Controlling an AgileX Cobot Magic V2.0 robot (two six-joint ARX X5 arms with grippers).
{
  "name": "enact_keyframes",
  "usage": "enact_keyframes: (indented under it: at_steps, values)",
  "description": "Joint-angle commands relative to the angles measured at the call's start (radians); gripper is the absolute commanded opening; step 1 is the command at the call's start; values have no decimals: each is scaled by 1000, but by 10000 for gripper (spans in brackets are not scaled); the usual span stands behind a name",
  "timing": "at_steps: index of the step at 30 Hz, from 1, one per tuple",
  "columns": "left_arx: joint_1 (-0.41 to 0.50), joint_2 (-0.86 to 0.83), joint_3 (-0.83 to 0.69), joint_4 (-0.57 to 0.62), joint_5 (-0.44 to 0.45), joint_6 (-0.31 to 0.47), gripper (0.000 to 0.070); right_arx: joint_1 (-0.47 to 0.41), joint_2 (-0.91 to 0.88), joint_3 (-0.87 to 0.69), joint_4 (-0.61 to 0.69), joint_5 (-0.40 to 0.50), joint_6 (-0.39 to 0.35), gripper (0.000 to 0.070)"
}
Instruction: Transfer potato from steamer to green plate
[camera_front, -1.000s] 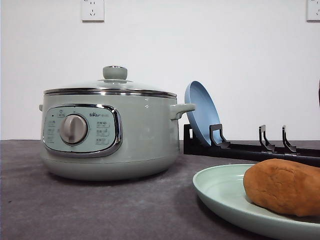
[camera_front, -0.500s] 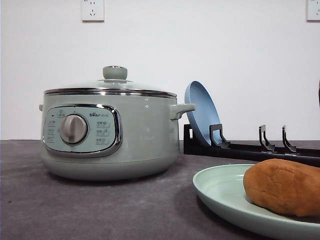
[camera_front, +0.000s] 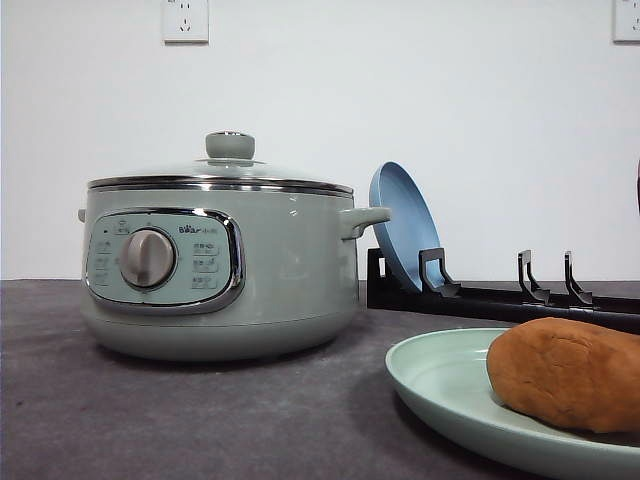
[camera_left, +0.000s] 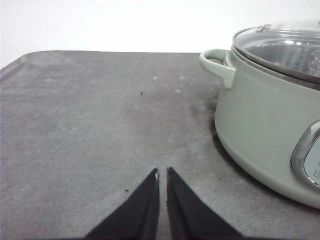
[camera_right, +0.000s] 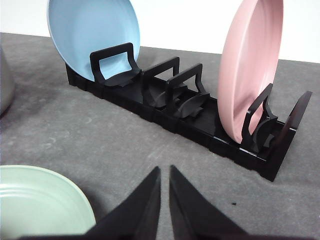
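Observation:
The brown-orange potato (camera_front: 570, 372) lies on the pale green plate (camera_front: 440, 385) at the front right of the table. The sage-green steamer (camera_front: 220, 265) stands to the left with its glass lid on; its side and handle also show in the left wrist view (camera_left: 265, 125). My left gripper (camera_left: 162, 172) is shut and empty over bare grey table beside the steamer. My right gripper (camera_right: 164, 170) is shut and empty, between the green plate's rim (camera_right: 60, 195) and the black rack.
A black dish rack (camera_right: 190, 115) runs along the back right, holding a blue plate (camera_right: 92, 32) and a pink plate (camera_right: 250, 65) upright. The blue plate (camera_front: 400, 225) shows behind the steamer's handle. Grey table lies open left of the steamer.

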Motion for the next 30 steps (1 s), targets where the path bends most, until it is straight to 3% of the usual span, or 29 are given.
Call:
enact_keyframes:
  at_steps: [1,30]
  values:
    - [1,-1,-21,-5,-4,5,22,-2,-2,-6,10,0,-6,21]
    - [1,-1,-21,-5,-4,5,22,-2,-2,-6,10,0,-6,21]
